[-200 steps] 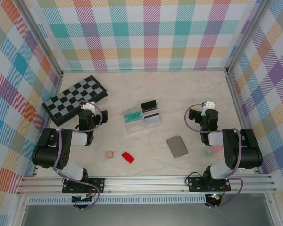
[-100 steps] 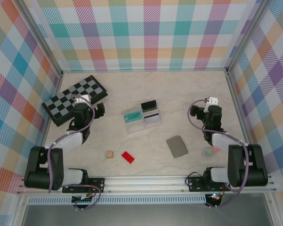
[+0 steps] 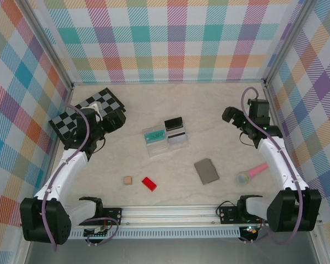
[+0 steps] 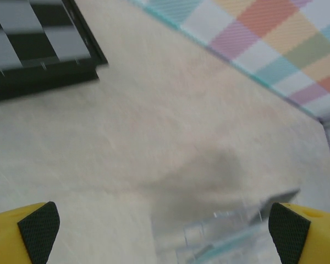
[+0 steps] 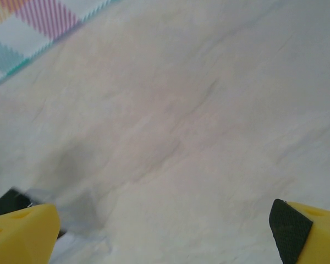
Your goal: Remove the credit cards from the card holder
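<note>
Both my arms have swung out from their folded pose across the pale marbled surface (image 3: 209,104). My left claw (image 3: 119,117) and right claw (image 3: 231,114) are spread, pinching nothing. The clear plastic card holder lies open mid-table. A clear-teal plastic card (image 3: 155,138), a silver-grey card (image 3: 177,139) and a black card (image 3: 174,122) lie mid-surface. I should pin the holder's edge before pulling the cards out.

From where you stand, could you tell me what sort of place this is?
Likely a robot test cell: plaid walls box in a marbled table, with left arm and right arm bolted to an aluminium rail.
</note>
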Motion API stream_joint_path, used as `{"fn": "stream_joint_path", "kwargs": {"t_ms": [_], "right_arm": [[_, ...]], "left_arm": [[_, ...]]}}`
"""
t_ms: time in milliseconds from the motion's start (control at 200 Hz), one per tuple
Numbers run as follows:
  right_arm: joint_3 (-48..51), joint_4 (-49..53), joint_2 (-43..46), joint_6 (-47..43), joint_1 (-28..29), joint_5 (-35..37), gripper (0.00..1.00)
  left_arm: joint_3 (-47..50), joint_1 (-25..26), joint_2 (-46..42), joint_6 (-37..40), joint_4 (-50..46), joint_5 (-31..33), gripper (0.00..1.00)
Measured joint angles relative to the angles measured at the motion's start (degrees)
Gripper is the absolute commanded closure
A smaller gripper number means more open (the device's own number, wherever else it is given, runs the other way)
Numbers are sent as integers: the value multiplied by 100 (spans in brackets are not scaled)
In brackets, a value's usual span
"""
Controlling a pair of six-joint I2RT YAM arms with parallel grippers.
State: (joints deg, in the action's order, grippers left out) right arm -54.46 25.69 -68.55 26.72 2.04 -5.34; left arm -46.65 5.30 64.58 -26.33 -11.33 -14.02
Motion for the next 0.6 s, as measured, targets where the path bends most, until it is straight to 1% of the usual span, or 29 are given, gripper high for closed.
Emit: {"fn": "stream_joint_path", "kwargs": {"t_ms": [125, 255, 475, 600], "right_arm": [[291, -9, -170, 254, 192, -905, 0], [345, -111, -586, 378, 636, -1370, 1], [345, -610, -1318, 538, 1268, -1759, 6], [343, -903, -1775, 605, 1453, -1875, 12]], "left_arm": [[2, 234, 269, -289, -369, -509, 0], [138, 732, 461, -538, -411, -743, 1], [645, 1333, 885, -1075, 105, -844, 15], [684, 1665, 1307, -1318, 468, -817, 24]]}}
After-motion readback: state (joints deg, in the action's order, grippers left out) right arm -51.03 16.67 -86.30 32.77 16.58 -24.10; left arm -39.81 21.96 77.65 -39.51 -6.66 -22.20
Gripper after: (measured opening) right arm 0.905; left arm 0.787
